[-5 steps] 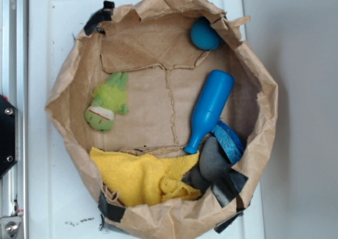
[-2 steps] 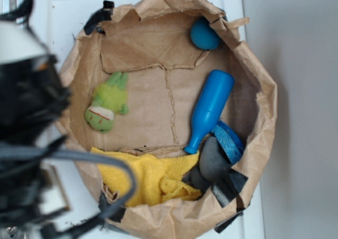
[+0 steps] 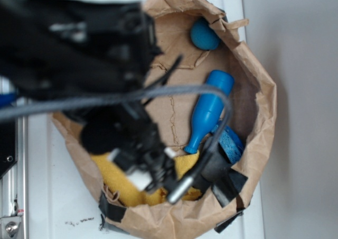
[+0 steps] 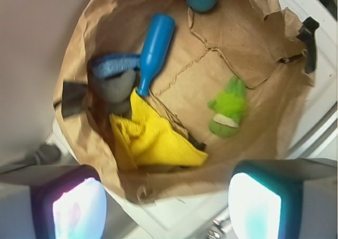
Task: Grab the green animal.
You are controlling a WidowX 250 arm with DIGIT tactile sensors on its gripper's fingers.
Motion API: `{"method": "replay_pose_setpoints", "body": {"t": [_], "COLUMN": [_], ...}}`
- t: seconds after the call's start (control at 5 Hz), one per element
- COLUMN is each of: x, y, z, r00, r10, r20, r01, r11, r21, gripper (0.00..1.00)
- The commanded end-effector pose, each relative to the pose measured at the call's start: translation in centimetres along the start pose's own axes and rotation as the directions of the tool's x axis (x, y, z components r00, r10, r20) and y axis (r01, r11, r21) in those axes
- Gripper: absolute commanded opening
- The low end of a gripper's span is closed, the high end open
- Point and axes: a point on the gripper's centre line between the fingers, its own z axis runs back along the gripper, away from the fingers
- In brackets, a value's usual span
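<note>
The green animal (image 4: 228, 109), a fuzzy lime plush with a white-and-red mouth patch, lies on the floor of the brown paper bag (image 4: 79, 54) in the wrist view. My gripper (image 4: 166, 204) is open and holds nothing. It hovers high above the bag's near rim, and the animal sits ahead of the right finger (image 4: 253, 207). In the exterior view my blurred arm (image 3: 79, 54) covers the bag's left half and hides the animal.
A blue bottle (image 3: 208, 109) lies tilted in the bag beside a blue-and-grey sponge (image 3: 229, 141). A yellow towel (image 4: 150, 138) is bunched between the animal and the sponge. A blue ball (image 3: 203, 34) rests at the far wall. The bag's crumpled rim (image 3: 264, 107) stands up all round.
My arm has swung in from the left and now hangs over the bag's left half, covering the green animal in the exterior view. The objects in the bag have not moved.
</note>
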Motion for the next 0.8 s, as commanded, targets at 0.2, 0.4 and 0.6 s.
{"method": "replay_pose_setpoints", "body": {"t": [0.2, 0.4, 0.6], "x": [1.0, 2.6, 4.1], "y": [0.2, 0.1, 0.1], "z": [1.5, -2.0, -5.3], "r00": [0.999, 0.990, 0.973], "r10": [0.020, -0.018, -0.163], "r20": [0.041, 0.142, 0.165], "r01": [-0.019, 0.017, 0.147], "r11": [0.999, 1.000, 0.983], "r21": [-0.040, 0.006, 0.106], "gripper": [1.00, 1.00, 1.00]}}
